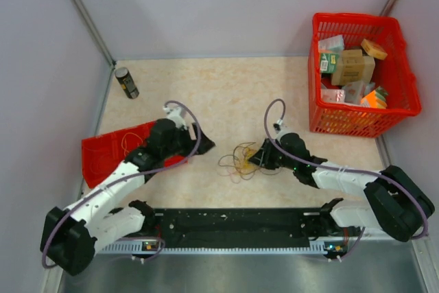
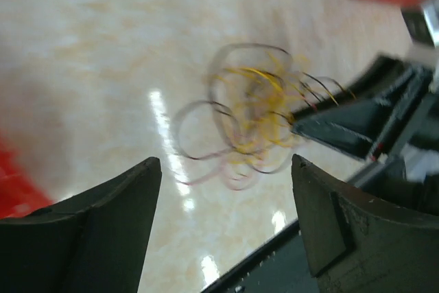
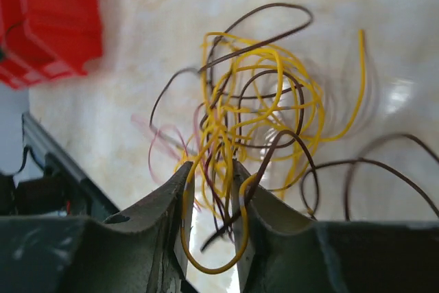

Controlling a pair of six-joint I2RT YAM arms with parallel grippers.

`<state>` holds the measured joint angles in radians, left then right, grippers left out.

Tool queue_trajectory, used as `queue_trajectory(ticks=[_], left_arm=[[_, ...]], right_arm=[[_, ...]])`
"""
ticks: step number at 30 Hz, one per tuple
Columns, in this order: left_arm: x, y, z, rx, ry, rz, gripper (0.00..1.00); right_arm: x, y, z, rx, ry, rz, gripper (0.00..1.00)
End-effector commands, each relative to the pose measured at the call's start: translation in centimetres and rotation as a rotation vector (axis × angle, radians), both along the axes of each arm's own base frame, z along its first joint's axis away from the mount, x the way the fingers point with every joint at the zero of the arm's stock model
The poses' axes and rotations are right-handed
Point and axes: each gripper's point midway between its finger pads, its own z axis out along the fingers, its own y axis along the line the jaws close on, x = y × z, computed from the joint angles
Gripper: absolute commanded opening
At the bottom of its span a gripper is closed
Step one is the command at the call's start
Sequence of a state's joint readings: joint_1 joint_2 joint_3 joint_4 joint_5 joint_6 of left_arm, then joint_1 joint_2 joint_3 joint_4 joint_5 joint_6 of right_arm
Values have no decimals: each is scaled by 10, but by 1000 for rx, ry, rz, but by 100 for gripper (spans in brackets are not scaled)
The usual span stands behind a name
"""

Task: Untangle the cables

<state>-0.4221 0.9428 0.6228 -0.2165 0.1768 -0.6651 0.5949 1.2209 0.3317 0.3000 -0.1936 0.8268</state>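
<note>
The cables point(image 1: 239, 160) are a small tangle of thin yellow and dark brown wires on the beige table, between the two arms. My right gripper point(image 1: 256, 158) is at the tangle's right edge. In the right wrist view its jaws point(image 3: 211, 169) stand close together with several yellow and brown strands point(image 3: 260, 101) pinched between them. My left gripper point(image 1: 202, 145) is left of the tangle, apart from it. In the left wrist view it point(image 2: 226, 169) is open and empty, with the tangle point(image 2: 254, 121) ahead and the right gripper's fingers point(image 2: 343, 128) at its right side.
A red basket point(image 1: 363, 73) full of small boxes stands at the back right. A dark can point(image 1: 126, 82) stands at the back left. A flat red tray point(image 1: 110, 150) lies under the left arm. A black rail point(image 1: 233, 221) runs along the near edge.
</note>
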Motion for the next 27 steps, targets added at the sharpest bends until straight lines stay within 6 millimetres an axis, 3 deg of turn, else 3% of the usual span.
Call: queue_trajectory(ticks=[1,5,7,10,14,17,19,23,25,27], left_arm=[[-41,-89,6,-25,-154,-399,79],[-66,-132,-26,65,-83,-529,80],[-75,-137,-45,196,-45,-552,83],[-76,-138,-50,310,-41,-517,84],[-69,-111,-42,317,-18,-318,85],[-58,-56,-50,353,88,45,91],[-55,-35,-53,335,164,178,99],[-44,-31,-59,204,279,212,96],[-31,-36,-58,161,253,161,84],[-17,-25,-60,216,217,175,79]], right_arm=[[2,38,37,15,-182,152,24],[3,24,37,-4,-198,88,23],[4,11,30,-45,-167,20,23],[9,-10,26,-87,-148,-105,24],[9,-11,32,-52,-176,-114,35],[7,-1,38,-25,-215,-47,49],[3,4,39,-12,-221,-6,52],[3,10,39,-3,-222,24,52],[3,15,38,-4,-214,45,52],[3,18,35,-12,-195,65,52]])
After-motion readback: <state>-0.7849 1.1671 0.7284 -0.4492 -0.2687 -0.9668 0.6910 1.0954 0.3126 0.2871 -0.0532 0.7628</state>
